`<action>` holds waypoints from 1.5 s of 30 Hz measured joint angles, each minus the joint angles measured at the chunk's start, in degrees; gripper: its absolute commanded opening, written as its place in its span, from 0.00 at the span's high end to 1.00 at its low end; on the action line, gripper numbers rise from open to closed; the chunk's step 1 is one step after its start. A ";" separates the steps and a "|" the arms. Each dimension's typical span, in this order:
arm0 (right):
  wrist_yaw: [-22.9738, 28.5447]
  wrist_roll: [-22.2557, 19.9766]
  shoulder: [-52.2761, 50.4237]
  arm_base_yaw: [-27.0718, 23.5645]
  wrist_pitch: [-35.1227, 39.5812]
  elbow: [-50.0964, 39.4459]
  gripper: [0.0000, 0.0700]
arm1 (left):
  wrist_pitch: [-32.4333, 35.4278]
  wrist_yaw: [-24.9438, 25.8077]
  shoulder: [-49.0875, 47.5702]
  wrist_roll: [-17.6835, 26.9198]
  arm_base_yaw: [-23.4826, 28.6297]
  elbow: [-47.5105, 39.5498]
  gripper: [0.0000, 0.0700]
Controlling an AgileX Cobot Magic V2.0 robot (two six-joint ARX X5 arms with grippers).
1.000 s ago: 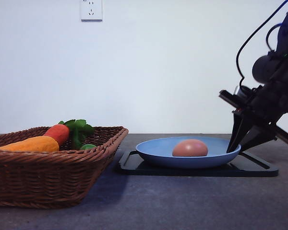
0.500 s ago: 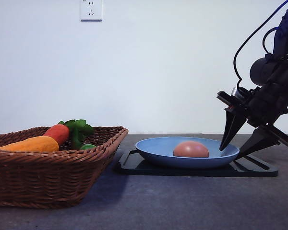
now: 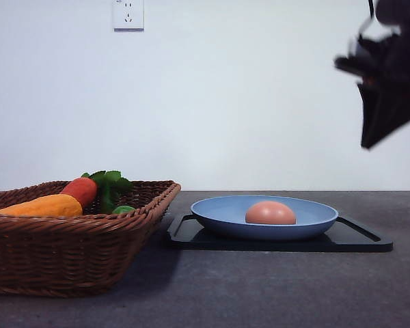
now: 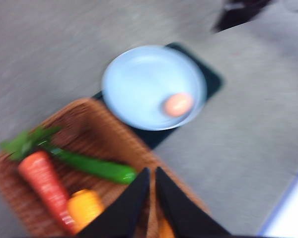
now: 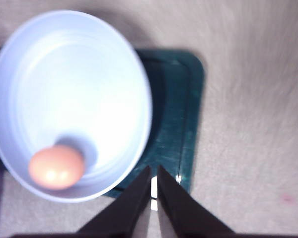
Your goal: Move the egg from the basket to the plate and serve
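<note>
Brownish-pink and whole, the egg (image 3: 270,212) lies in the light-blue plate (image 3: 219,210), toward its right side, and the plate sits on a black tray (image 3: 352,240) to the right of the wicker basket (image 3: 75,253). The transfer itself therefore looks done: the basket holds only a carrot toy (image 3: 80,190), an orange toy (image 3: 44,206) and a green vegetable (image 4: 97,167). Nothing is left, as I judge it: the plate is already served and rests on the tray with nothing gripping it.

High at the upper right of the front view, the right gripper (image 3: 386,102) hangs well above the plate's right edge, blurred; its wrist camera shows the fingers (image 5: 134,201) pressed nearly together, holding nothing, over the tray's near edge. The left gripper (image 4: 152,174) hovers high over the basket, fingers likewise drawn almost together and empty.
</note>
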 measured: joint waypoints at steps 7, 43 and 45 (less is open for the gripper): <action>16.50 -1.08 -12.90 10.57 4.90 -5.81 1.00 | 7.66 -0.27 -1.75 -1.06 10.76 -9.45 1.00; 32.75 -0.87 -46.68 24.67 50.24 -53.05 1.00 | 43.48 -0.47 -33.33 -13.03 15.49 -55.02 1.00; 32.75 -0.87 -46.69 24.67 50.24 -53.05 1.00 | 43.36 -0.48 -33.45 -13.02 15.42 -55.02 1.00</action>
